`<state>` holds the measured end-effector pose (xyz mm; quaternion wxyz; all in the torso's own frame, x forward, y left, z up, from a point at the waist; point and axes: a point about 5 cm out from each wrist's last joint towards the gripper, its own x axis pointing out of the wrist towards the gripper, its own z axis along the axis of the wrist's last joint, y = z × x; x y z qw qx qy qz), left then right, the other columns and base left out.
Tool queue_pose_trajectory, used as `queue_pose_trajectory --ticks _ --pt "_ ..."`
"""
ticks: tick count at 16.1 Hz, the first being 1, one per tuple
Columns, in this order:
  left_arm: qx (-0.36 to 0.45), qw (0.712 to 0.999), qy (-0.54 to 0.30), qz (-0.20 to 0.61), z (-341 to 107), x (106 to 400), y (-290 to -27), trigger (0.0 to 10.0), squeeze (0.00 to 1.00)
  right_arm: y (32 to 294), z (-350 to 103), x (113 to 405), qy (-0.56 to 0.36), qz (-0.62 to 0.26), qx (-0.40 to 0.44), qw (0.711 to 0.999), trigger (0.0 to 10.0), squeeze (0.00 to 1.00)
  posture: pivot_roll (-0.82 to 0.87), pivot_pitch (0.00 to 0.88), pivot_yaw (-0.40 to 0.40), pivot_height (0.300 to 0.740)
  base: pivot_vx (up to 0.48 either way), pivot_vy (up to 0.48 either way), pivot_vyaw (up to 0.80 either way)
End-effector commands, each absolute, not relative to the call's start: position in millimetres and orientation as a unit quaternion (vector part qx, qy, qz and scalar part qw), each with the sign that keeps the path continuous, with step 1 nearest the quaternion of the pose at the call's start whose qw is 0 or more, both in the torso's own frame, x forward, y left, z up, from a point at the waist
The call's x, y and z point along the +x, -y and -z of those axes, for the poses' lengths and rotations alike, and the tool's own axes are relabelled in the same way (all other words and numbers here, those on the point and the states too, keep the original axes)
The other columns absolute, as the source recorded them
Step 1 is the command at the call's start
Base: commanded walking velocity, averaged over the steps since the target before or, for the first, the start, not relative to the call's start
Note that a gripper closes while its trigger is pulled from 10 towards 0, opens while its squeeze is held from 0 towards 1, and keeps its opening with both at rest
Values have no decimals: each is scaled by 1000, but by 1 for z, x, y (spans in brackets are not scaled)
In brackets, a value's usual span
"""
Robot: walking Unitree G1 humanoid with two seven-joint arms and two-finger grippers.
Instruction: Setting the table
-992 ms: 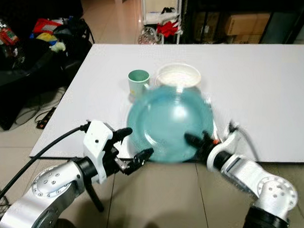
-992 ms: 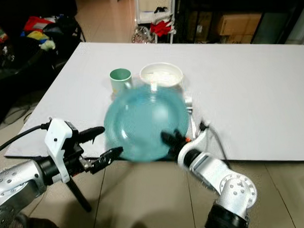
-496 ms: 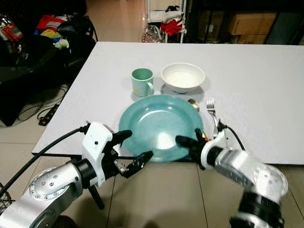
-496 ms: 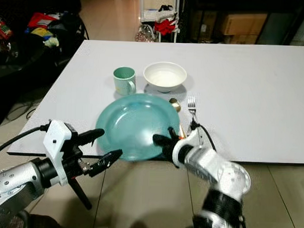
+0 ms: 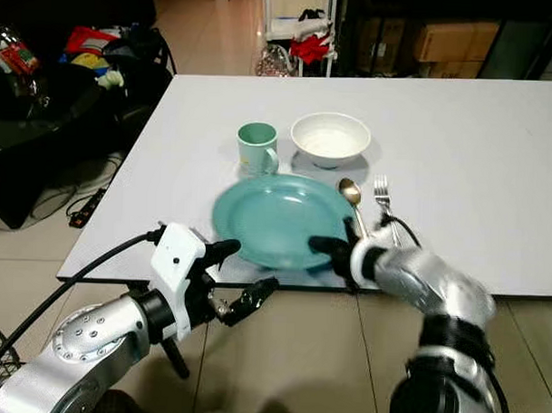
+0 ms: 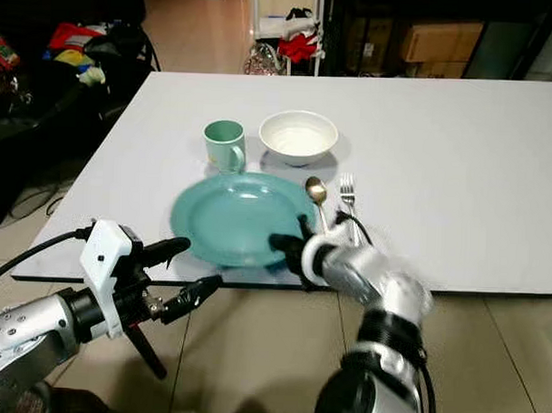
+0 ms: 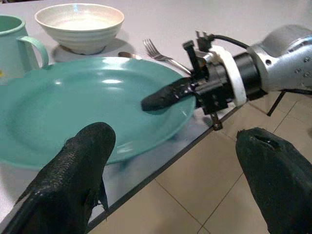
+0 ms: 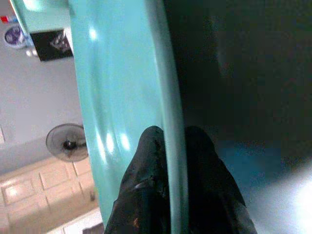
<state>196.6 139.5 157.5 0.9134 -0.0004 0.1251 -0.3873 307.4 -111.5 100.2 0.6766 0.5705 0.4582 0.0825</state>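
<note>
A teal plate (image 5: pixel 274 219) lies low over the near edge of the white table (image 5: pixel 478 132). My right gripper (image 5: pixel 333 252) is shut on the plate's near right rim, one finger above and one below, as the right wrist view shows on the rim (image 8: pixel 170 97). My left gripper (image 5: pixel 242 273) stands open in front of the table's near edge, just left of the plate, holding nothing. Behind the plate stand a green mug (image 5: pixel 257 148) and a white bowl (image 5: pixel 330 139). A spoon (image 5: pixel 351 193) and a fork (image 5: pixel 383 196) lie to the plate's right.
Left of the table sits a dark heap with bags and coloured items (image 5: pixel 72 63). A white rack (image 5: pixel 296 26) and cardboard boxes (image 5: pixel 445 40) stand beyond the far edge. Tiled floor (image 5: pixel 297 370) lies below the near edge.
The plate has come down from a raised, blurred position to lie nearly flat at the table's near edge, shifting slightly left. My right arm turned with it. The left gripper barely moved.
</note>
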Motion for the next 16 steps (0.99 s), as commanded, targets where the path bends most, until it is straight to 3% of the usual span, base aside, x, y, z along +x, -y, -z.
queue_pose_trajectory --ticks 1,2,3,4,5,9,16 --pt "10 915 -125 383 -159 196 -140 10000 0 103 -109 314 -454 -100 569 678 10000 204 29 0 30 740 0 0 0" --pt "11 916 -126 381 -159 197 -141 10000 0 103 -109 318 -452 -101 557 690 10000 580 30 0 29 740 0 0 0" --pt "11 916 -126 380 -159 197 -141 10000 0 103 -108 319 -448 -101 545 701 10000 800 32 0 26 740 0 0 0" --pt "12 917 -127 378 -158 197 -141 10000 0 104 -109 322 -440 -101 530 718 10000 941 33 0 25 740 0 0 0" --pt "12 917 -127 377 -158 196 -141 10000 0 104 -110 323 -435 -104 520 728 10000 1000 34 0 23 740 0 0 0" --pt "11 918 -128 375 -158 195 -142 10000 0 106 -117 328 -404 -113 493 762 10000 1000 32 0 23 740 0 0 0" --pt "12 915 -126 383 -158 197 -139 10000 0 118 -117 316 -382 -104 489 777 10000 1000 16 0 42 740 0 0 0"
